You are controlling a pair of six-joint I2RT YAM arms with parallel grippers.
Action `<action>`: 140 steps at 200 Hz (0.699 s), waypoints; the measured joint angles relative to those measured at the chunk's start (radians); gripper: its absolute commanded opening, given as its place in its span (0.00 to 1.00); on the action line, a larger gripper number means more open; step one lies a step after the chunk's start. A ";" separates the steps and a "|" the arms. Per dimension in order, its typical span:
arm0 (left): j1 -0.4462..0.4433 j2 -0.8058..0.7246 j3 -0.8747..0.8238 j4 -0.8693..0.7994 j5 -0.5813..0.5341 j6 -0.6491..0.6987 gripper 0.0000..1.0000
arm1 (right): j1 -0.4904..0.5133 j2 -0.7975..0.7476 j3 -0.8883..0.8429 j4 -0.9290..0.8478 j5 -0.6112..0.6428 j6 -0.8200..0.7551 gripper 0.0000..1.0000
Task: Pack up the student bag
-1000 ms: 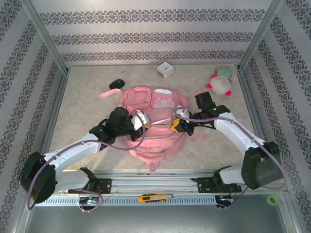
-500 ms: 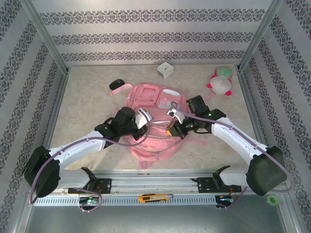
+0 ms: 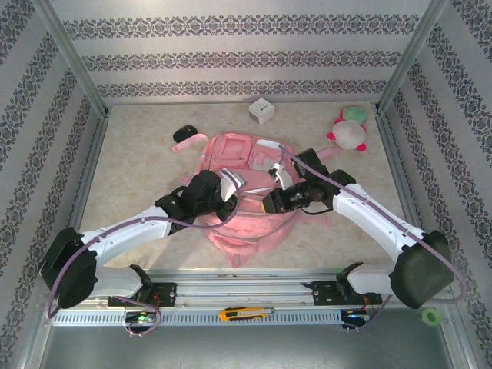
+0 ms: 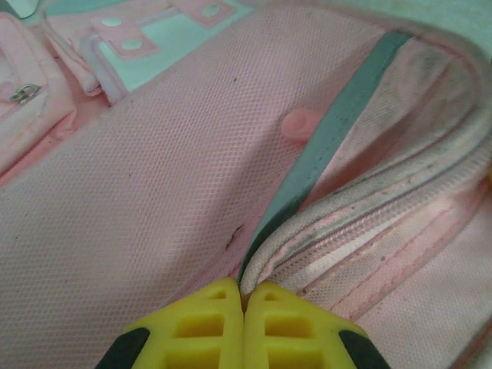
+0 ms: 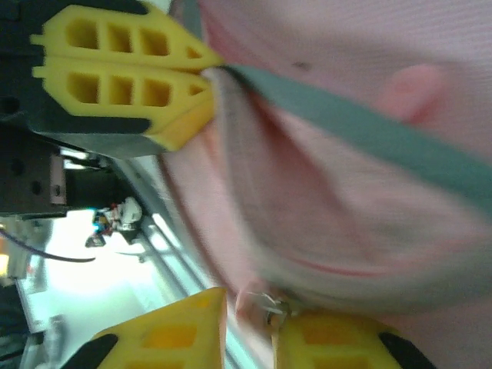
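first, the left pincer [image 4: 244, 298] — its yellow tips are pressed flat together on the pale zip edge of the student bag [image 3: 250, 231], pinching that rim just where a grey-green trim band [image 4: 330, 138] runs up from the pinch. the right pincer [image 5: 250, 327] faces it from the other side, with its tips a little way apart. a fold of pink fabric and a small metal zip pull [image 5: 270, 306] sit in the gap; whether the pads press on them i cannot tell. the two pincers are near each other over the bag's middle, and the pale edge curves from one to the other.

outward — the bag lies flat at the centre of the bench [image 3: 131, 177], front pockets toward the far edge. one pink strap [image 3: 192, 141] trails toward the far left, just beside a small black object [image 3: 184, 133]. a white cube [image 3: 262, 112] stands at the far edge and a plush toy [image 3: 350, 132] in the far-right corner, both apart from the bag. bare bench lies open to the left and right of the bag. at the middle of the near edge a yellow knife [image 3: 244, 314] lies on the rail [image 3: 192, 316].
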State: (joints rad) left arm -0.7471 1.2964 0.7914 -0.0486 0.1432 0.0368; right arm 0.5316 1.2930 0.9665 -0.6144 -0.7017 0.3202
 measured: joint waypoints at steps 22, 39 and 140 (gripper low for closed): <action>-0.006 0.009 0.000 0.024 0.006 0.004 0.00 | 0.014 0.002 -0.029 0.066 -0.050 0.101 0.43; -0.006 0.009 -0.003 0.040 0.012 0.016 0.00 | -0.021 0.002 -0.050 0.106 -0.092 0.170 0.48; 0.036 -0.035 -0.062 0.088 0.074 0.120 0.00 | -0.278 -0.021 -0.080 0.146 -0.123 0.267 0.51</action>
State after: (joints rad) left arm -0.7113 1.2613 0.7296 0.0391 0.2173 0.1570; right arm 0.2535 1.2724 0.8867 -0.4679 -0.8249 0.5869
